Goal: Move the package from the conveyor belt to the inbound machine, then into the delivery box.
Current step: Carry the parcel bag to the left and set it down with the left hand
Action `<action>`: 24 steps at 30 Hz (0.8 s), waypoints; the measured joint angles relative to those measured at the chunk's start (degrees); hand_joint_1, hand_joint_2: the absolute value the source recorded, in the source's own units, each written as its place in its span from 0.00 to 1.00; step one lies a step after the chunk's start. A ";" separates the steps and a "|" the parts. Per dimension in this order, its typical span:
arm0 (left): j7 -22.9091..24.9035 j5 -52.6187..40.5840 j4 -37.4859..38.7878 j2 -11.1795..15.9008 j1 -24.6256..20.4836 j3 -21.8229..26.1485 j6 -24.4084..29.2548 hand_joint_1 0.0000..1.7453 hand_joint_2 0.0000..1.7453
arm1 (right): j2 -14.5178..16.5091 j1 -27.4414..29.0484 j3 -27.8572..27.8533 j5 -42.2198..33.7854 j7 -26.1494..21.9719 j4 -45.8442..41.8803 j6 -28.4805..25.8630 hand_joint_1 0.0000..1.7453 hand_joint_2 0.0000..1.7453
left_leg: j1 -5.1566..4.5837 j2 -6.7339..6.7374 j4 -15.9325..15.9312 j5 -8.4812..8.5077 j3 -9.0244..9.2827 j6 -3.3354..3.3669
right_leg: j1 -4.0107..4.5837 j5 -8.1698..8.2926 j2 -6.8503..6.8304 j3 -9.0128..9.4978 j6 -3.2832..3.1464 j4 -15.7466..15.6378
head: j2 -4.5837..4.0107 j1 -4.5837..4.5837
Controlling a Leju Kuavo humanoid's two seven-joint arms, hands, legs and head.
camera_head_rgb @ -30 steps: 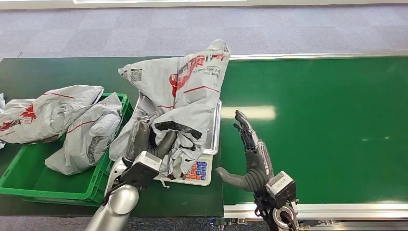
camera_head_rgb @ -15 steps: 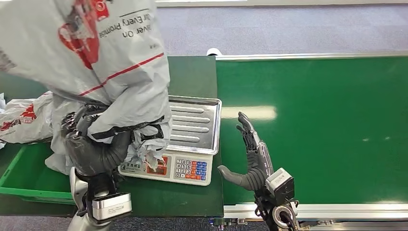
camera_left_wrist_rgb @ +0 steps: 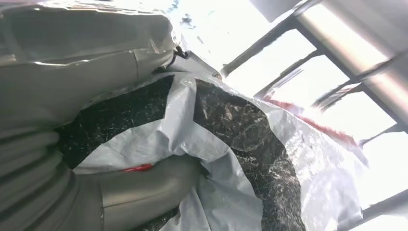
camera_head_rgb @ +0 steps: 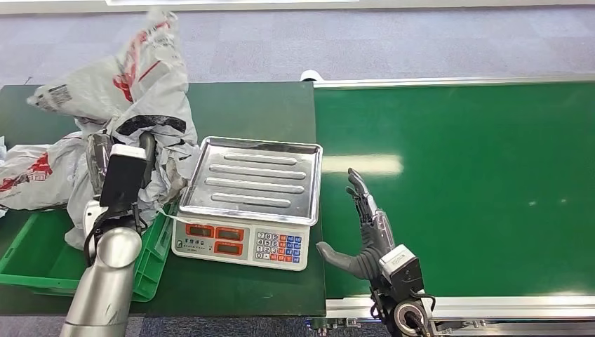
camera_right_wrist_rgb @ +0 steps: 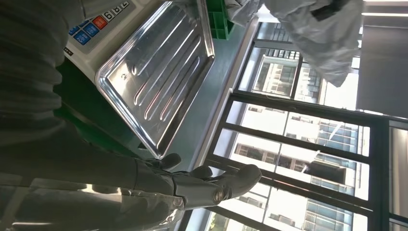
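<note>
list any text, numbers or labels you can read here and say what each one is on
Scale keypad, right wrist view: "9", "6" and "7" on white keys.
Scale keypad in the head view: digits too small to read.
Scale's two red displays: no digits legible.
Grey package held by the left hand: red printing and a barcode label, both too crumpled and small to read.
Package in the green crate: red logo, not legible.

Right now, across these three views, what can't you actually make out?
- Left hand: head view, its fingers are buried in the held package.
- Green crate: head view, the inside is mostly covered by packages and the left arm.
- Scale: head view, display digits too small to read.
- Package label: left wrist view, glare from the windows washes out the print.
</note>
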 joint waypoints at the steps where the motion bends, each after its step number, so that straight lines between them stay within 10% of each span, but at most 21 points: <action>1: 0.98 -1.11 3.90 0.61 -1.33 1.85 0.13 0.92 1.00 | -0.07 0.03 0.11 0.04 0.07 0.22 -0.30 0.00 1.00 | 0.00 0.07 0.00 0.00 0.01 0.00 | 0.00 0.01 0.05 -0.01 -0.01 0.01 | 0.00 0.01; 12: 16.44 -23.27 27.58 5.18 -8.73 11.12 4.97 0.89 1.00 | -0.21 0.25 1.13 0.25 1.79 1.90 -2.40 0.00 1.00 | 0.00 0.25 -0.02 -0.03 0.07 -0.02 | 0.00 0.01 0.22 0.00 -0.03 0.02 | 0.00 0.00; 17: 23.03 -32.99 31.06 6.61 -9.02 11.97 5.08 0.37 1.00 | -0.10 0.25 1.11 0.40 2.20 2.40 -2.87 0.00 1.00 | 0.01 0.22 -0.02 -0.02 0.10 -0.02 | 0.01 0.02 0.21 0.01 -0.04 0.03 | 0.00 -0.01; 24: 27.33 -42.06 23.45 5.20 -4.27 15.65 -4.43 0.10 1.00 | 0.18 0.38 0.92 1.16 3.02 2.99 -3.43 0.00 1.00 | 0.00 0.28 -0.02 -0.06 0.09 -0.05 | 0.01 0.00 0.25 -0.01 -0.03 0.04 | 0.00 0.01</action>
